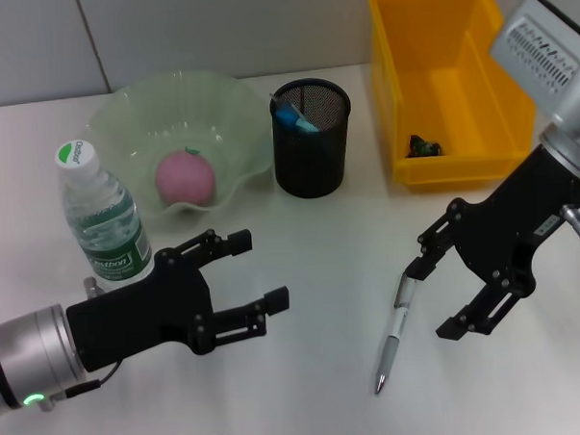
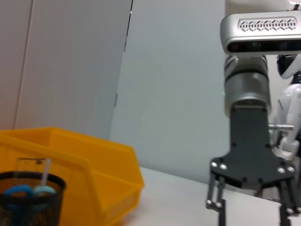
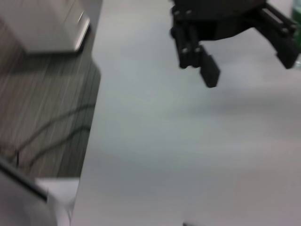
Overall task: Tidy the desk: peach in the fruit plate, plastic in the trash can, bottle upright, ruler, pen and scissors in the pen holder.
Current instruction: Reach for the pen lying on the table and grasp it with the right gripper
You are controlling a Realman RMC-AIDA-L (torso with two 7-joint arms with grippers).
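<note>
Robot lab or office, white desk [image 1: 317,390], grey panelled wall [image 2: 174,84], another white robot [image 2: 290,89] behind

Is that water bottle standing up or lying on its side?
Standing up. In the head view the bottle sits on its base on the table, cap on top, beside the green bowl.
</note>
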